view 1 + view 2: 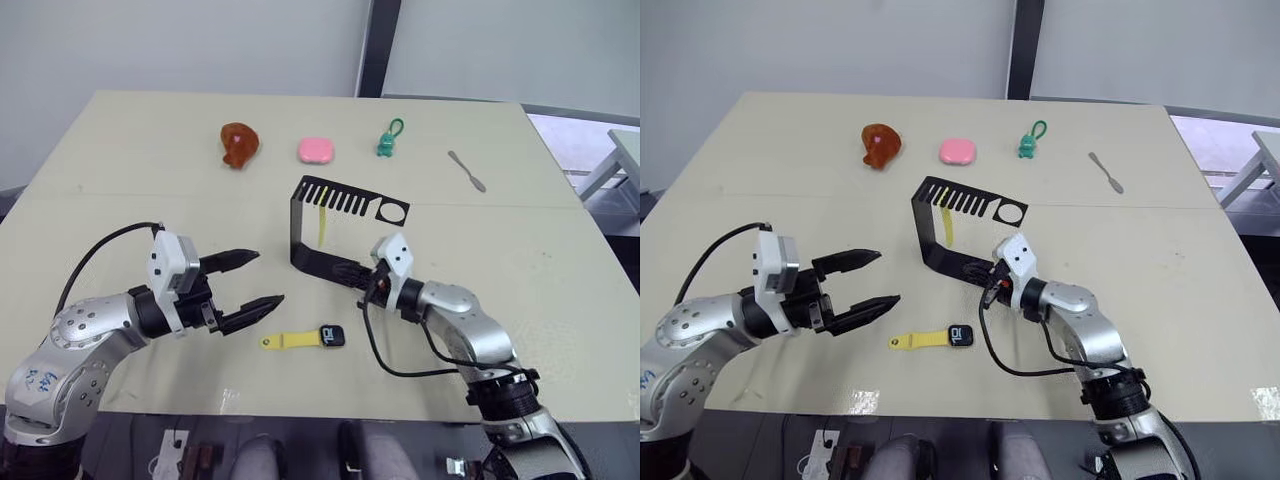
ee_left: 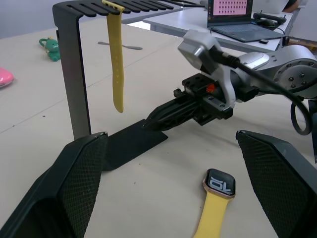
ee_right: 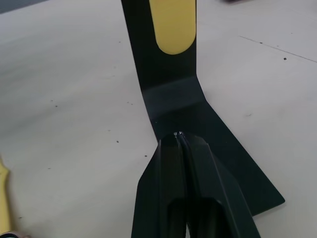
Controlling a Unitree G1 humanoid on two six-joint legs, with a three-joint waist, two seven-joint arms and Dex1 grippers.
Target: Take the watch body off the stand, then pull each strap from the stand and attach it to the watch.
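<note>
The black stand (image 1: 297, 222) stands mid-table, its comb arm pointing right. One yellow strap (image 1: 323, 222) hangs from a slot in that arm (image 2: 117, 54). The watch body (image 1: 332, 336) lies flat on the table in front of the stand. A second yellow strap (image 1: 288, 341) is joined to its left side. My left gripper (image 1: 268, 277) is open, left of the watch and apart from it, its fingers (image 2: 79, 168) framing the stand's foot and the watch body (image 2: 220, 183). My right gripper (image 1: 347, 270) is shut, its tips resting on the stand's flat foot (image 3: 223, 148).
Along the far side lie a brown drumstick-shaped toy (image 1: 239, 144), a pink block (image 1: 316, 150), a green keyring figure (image 1: 388, 140) and a small metal spoon (image 1: 467, 171). The table's front edge (image 1: 330, 412) runs just below the watch.
</note>
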